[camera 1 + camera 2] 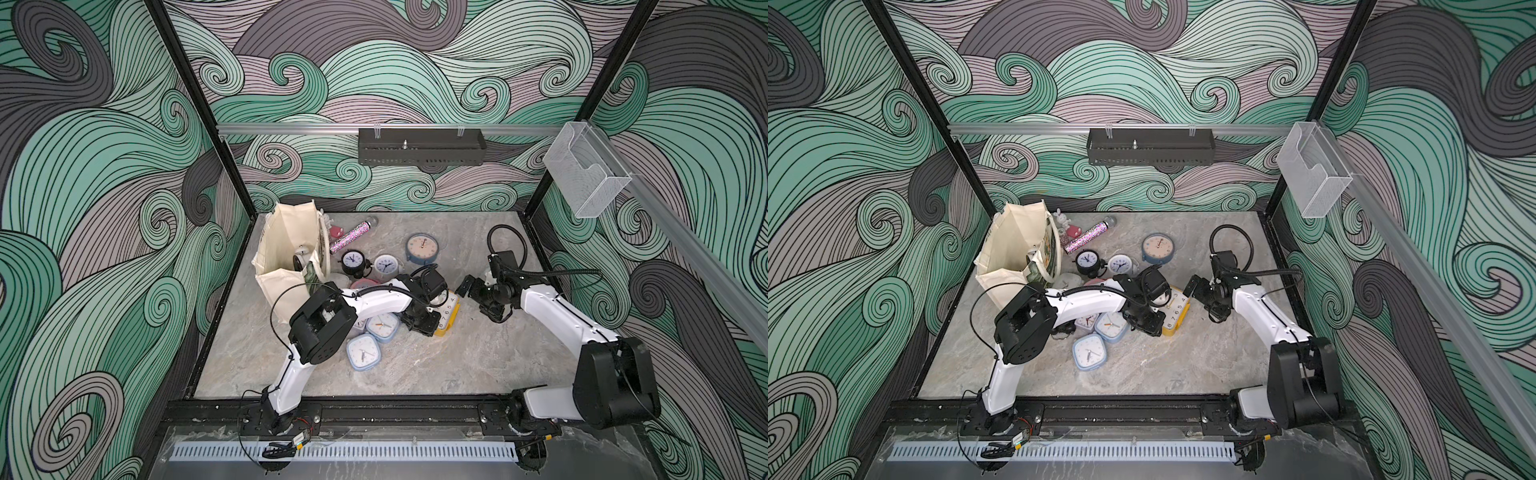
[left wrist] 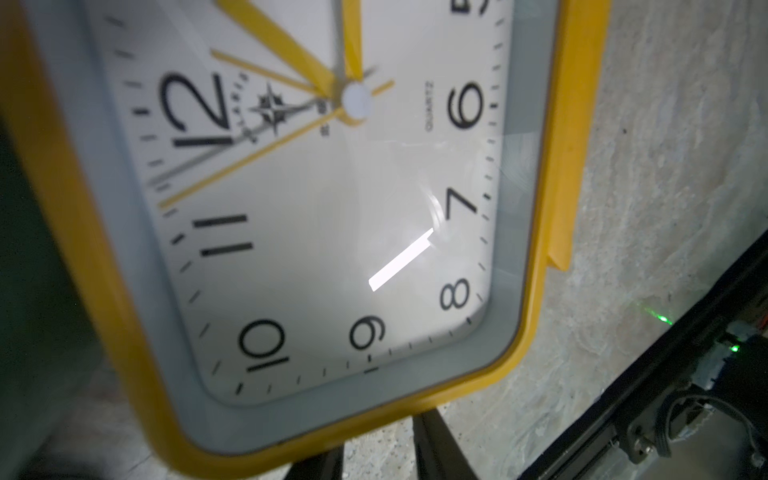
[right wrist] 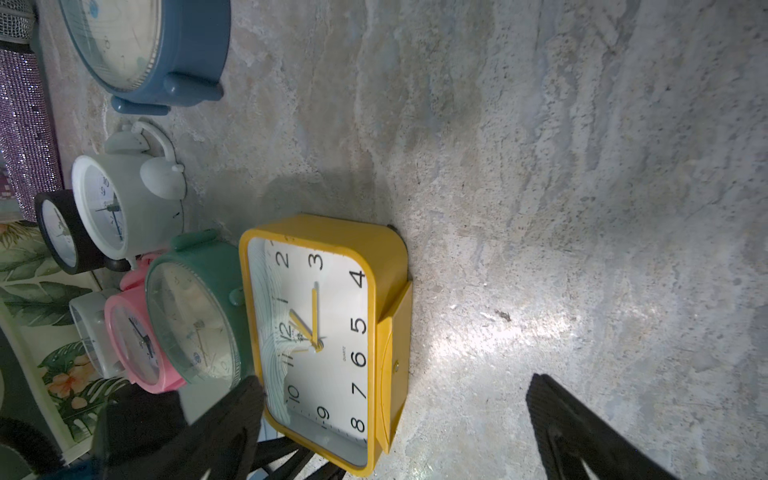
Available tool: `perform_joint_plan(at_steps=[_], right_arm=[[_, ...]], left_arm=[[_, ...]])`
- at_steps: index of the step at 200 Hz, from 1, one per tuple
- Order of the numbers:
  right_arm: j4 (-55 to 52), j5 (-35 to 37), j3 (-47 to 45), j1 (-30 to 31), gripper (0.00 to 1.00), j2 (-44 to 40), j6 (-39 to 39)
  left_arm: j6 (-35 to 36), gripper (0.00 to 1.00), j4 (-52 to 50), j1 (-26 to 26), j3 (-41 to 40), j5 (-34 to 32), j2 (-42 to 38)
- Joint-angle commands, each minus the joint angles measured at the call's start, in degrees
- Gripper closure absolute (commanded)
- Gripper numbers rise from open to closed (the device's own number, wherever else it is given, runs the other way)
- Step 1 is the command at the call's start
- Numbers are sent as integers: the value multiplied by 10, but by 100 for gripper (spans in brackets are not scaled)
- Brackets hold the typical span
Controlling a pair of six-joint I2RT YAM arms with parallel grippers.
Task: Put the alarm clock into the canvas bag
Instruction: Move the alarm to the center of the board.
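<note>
Yellow plastic is framing the alarm clock that is lying near the middle of the grey stone-look tabletop, face up and slightly tilted, beside a cluster of other clocks. The left gripper is reaching down at the clock's near end. In the left wrist view the white dial is filling most of the picture and the dark fingers are sitting right at the yellow rim. Whether they are already pressing on the case cannot be told.

The right gripper is hovering just beside the clock on the other side, apart from it. Its fingers are standing wide apart and holding nothing.

The canvas bag is standing open at the back left of the tabletop, well apart from the yellow clock, and a small round clock is showing inside it. Between the bag and the arms, a black twin-bell clock and a white one are sitting side by side, with a blue round clock lying farther back. Two pale blue square clocks are lying under the left arm.
</note>
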Motion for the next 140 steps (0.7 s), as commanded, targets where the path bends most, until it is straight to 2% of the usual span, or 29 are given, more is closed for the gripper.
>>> perform_joint_plan(at_steps=[1,34,86,105,126,140], right_arm=[[-22,12,0,-4,0,-23,-13],[-32,36,-3,-4,0,-40,-27],[-27,61,-4,-6,0,-25,-54],[-15,65,2,-7,0,-17,-56],[-15,82,13,-9,1,7,-57],[-20,77,14,-9,9,26,-49]], left_arm=[[-24,69,-27,14,52,-99,18],[-21,69,-95,45,172,-169,87],[10,68,-117,95,301,-139,157],[19,66,-122,102,301,-129,135],[30,63,-83,102,250,-88,66],[34,60,-74,102,223,-62,14]])
